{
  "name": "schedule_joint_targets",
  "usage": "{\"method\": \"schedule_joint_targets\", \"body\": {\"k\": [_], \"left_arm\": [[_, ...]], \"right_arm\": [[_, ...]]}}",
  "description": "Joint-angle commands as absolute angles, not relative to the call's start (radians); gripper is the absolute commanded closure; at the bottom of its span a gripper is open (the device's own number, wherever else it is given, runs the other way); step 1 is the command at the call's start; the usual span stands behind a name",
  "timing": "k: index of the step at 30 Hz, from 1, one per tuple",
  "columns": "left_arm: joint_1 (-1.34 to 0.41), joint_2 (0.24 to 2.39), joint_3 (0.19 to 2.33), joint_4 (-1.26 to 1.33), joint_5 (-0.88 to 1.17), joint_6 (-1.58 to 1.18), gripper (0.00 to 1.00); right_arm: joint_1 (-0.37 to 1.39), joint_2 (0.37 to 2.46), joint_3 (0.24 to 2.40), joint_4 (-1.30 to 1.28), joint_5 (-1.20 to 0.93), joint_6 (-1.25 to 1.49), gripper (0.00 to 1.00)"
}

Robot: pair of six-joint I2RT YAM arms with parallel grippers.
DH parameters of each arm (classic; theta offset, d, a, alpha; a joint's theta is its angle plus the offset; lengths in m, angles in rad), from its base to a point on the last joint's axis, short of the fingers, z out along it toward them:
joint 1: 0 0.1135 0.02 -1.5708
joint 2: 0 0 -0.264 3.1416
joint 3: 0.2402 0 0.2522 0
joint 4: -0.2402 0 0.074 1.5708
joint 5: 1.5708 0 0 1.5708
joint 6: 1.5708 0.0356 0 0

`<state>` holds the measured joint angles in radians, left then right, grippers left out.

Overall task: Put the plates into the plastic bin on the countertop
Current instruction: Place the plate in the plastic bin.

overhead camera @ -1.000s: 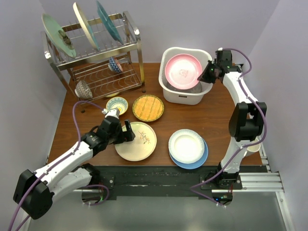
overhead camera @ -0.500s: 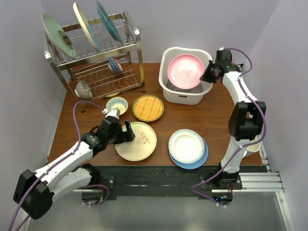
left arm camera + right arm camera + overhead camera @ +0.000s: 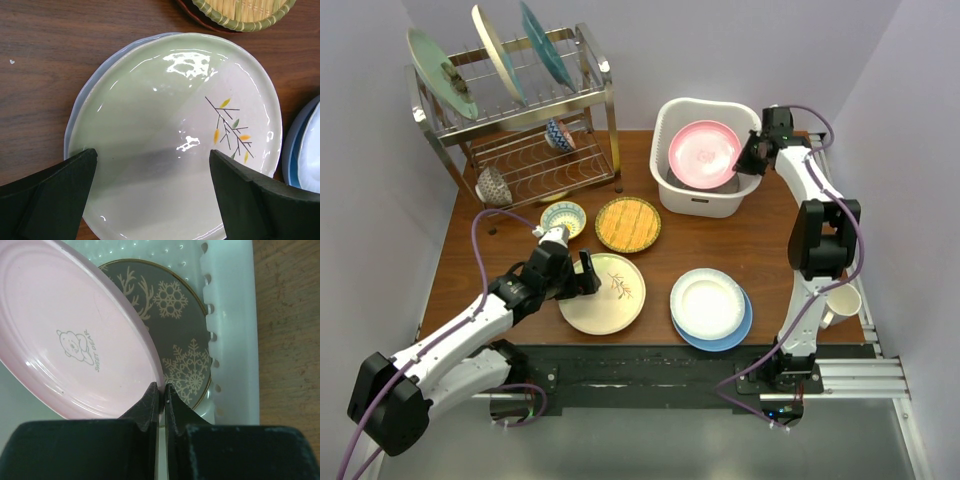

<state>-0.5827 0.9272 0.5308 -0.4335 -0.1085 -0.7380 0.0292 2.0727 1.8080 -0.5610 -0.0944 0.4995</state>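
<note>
Since the earlier frame my right arm had folded inward and the pink plate [image 3: 704, 155] had sunk lower into the plastic bin [image 3: 672, 112] at upper centre of the overhead view, baring more of a cream cup [image 3: 842, 302] at the right edge. The right gripper [image 3: 161, 390] stayed clenched on that plate's rim. In the right wrist view the pink plate hid most of the grey reindeer plate [image 3: 182, 355] lying on the bin's base. The pink plate was itself cut off at the top and left edges. It sat tilted, its long axis running from upper left to lower right. The left gripper [image 3: 152, 162], jaws spread wide, hovered over the cream plate [image 3: 170, 115], whose lower edge ran out of frame.
</note>
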Motion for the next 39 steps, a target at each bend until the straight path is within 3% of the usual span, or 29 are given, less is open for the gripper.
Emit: {"method": "schedule_joint_targets", "body": {"k": [1, 17, 22, 31, 39], "left_arm": [[-0.577, 0.934, 0.540, -0.451, -0.101, -0.710, 0.00], [-0.577, 0.950, 0.549, -0.445, -0.101, -0.699, 0.00], [-0.577, 0.942, 0.546, -0.449, -0.103, -0.701, 0.00], [-0.577, 0.927, 0.548, -0.459, -0.104, -0.709, 0.00], [-0.575, 0.907, 0.551, -0.468, -0.104, -0.716, 0.00]], "right_arm": [[0.051, 2.075, 1.884, -0.546, -0.078, 0.485, 0.97], [0.058, 2.109, 1.893, -0.577, -0.110, 0.460, 0.80], [0.058, 2.102, 1.884, -0.577, -0.121, 0.459, 0.67], [0.060, 2.065, 1.879, -0.574, -0.146, 0.457, 0.60], [0.061, 1.982, 1.845, -0.563, -0.130, 0.459, 0.39]]}}
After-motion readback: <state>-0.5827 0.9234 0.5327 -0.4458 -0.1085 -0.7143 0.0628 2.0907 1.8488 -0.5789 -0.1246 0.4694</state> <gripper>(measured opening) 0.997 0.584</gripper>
